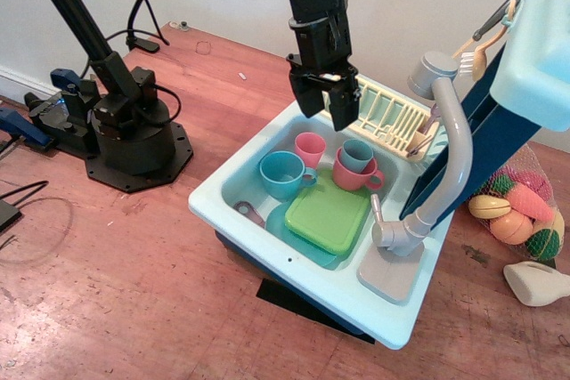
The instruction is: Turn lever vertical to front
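Observation:
The lever [377,212] is a thin light-grey stick standing nearly upright from the base joint [393,238] of the grey toy faucet [451,162], at the front right corner of the pale blue toy sink [233,191]. My black gripper [325,113] hangs above the sink's back rim, well up and to the left of the lever. Its jaws are apart and hold nothing.
In the sink lie a green plate [327,214], a teal cup [282,173], a pink cup [310,146] and a teal cup nested in a pink one [357,165]. A cream dish rack [388,117] sits behind. A net of toy food [520,207] lies right; a black arm base [134,135] stands left.

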